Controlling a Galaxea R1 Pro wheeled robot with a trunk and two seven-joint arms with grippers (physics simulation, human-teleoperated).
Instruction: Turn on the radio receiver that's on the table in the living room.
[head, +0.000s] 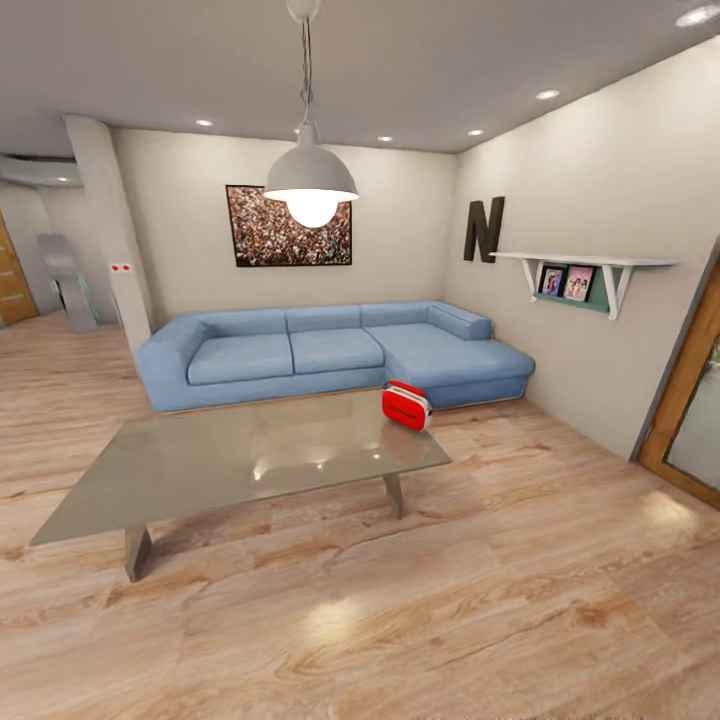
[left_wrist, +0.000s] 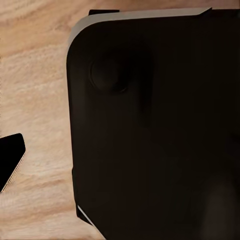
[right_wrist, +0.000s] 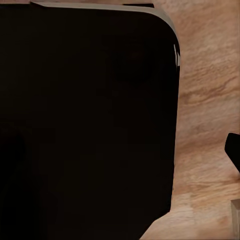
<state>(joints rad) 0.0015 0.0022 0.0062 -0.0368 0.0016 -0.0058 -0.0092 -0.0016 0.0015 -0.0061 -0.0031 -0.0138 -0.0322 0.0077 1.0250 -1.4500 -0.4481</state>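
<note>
One radio receiver (head: 406, 405) sits ahead of you at the table's (head: 200, 470) far right corner, in front of the blue sofa (head: 330, 350).
Your wrist views look down past a dark body panel (left_wrist: 160, 130) at wood floor (left_wrist: 35, 75); you cannot tell how either pincer stands or lies relative to the receiver.

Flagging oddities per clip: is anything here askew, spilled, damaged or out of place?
Nothing is spilled or damaged. The one mild oddity: the radio sits at the table's far right corner, close to the edge and turned at an angle to it. The sofa and wall shelf look orderly.
</note>
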